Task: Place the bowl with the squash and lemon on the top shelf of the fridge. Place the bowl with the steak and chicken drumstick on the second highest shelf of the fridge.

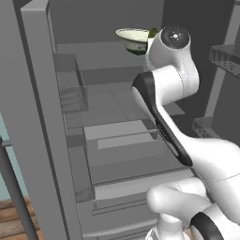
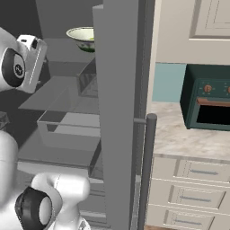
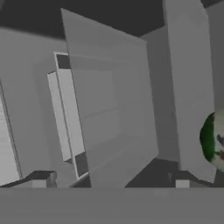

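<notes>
From the left base camera, the bowl (image 1: 133, 39) sat on the fridge's (image 1: 42, 117) top shelf (image 1: 89, 48), squash (image 1: 152, 33) poking over its rim, just beside the arm's wrist — set down where the task wanted it, by the look of it. From the right, the bowl (image 2: 83, 37) rested high behind the door edge. Through the hand camera, the claw (image 3: 109, 183) stood wide open, holding nothing, the bowl's green side (image 3: 210, 138) at the right edge.
</notes>
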